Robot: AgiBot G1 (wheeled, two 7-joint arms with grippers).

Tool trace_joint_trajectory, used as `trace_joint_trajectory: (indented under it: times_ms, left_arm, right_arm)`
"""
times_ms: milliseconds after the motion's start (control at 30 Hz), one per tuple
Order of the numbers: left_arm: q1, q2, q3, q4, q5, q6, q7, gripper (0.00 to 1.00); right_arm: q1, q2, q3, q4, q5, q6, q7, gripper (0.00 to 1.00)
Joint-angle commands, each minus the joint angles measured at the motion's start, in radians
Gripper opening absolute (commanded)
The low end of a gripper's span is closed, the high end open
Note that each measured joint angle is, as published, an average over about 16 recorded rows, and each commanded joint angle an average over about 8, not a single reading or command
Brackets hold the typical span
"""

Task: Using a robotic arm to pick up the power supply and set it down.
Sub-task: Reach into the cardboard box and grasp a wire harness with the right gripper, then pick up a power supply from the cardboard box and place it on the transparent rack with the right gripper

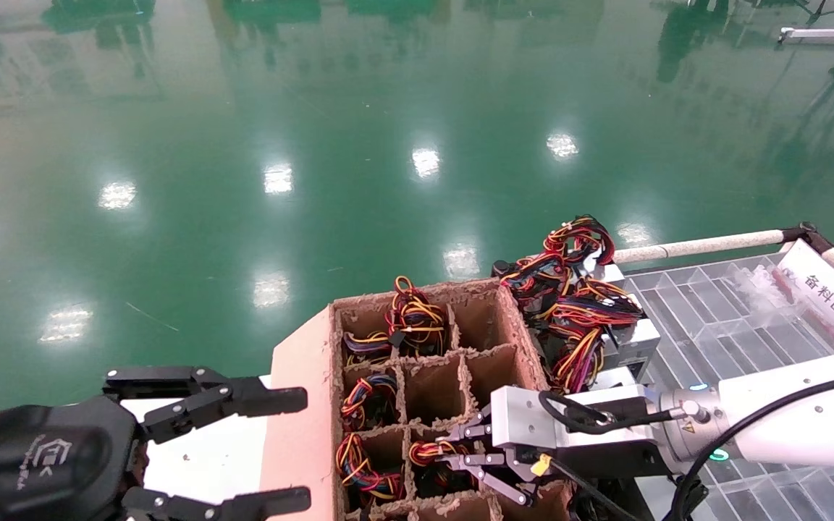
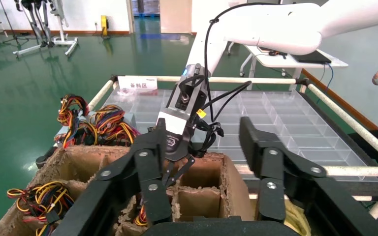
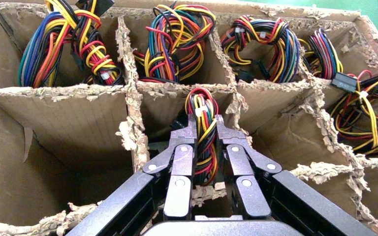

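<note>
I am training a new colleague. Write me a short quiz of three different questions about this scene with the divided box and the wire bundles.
1. True or false: the right gripper is shut on a looped bundle of red, yellow and black wires inside a cell of the brown cardboard divider box.
2. Which describes the left gripper? A) open, beside the box; B) shut on wires; C) inside a cell.
3. Fill in: other power supplies with coloured wires lie piled on the clear plastic ____ tray beside the box.

Key: 1 true; 2 A; 3 compartment.
</note>
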Motion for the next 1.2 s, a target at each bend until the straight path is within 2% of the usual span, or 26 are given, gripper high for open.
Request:
trace_joint_trajectory:
  times_ms: [33, 300, 733, 1033, 1200]
  left_arm:
    - [0.0, 0.0, 0.0, 0.0, 0.0, 0.0, 0.0, 1.0]
    - [0.0, 0.0, 0.0, 0.0, 0.0, 0.0, 0.0, 1.0]
    - [0.0, 0.0, 0.0, 0.0, 0.0, 0.0, 0.0, 1.0]
    - [0.0, 0.0, 0.0, 0.0, 0.0, 0.0, 0.0, 1.0]
    - [0.0, 0.0, 0.001, 0.0, 0.0, 0.0, 0.0, 1.0]
  right_arm:
    - [-0.001, 0.001, 0.001, -0.002, 0.002, 0.0, 0.0, 0.0]
    - [0.003, 0.028, 0.033, 0.02, 0.055, -0.014, 0.017, 0.0]
    - [0.007, 0.113, 0.159, 0.098, 0.243, -0.017, 0.051, 0.0]
    - [0.06, 0.159, 0.241, 0.132, 0.352, -0.022, 0.061, 0.0]
    - [0.111, 0.183, 0.272, 0.124, 0.374, -0.026, 0.05, 0.0]
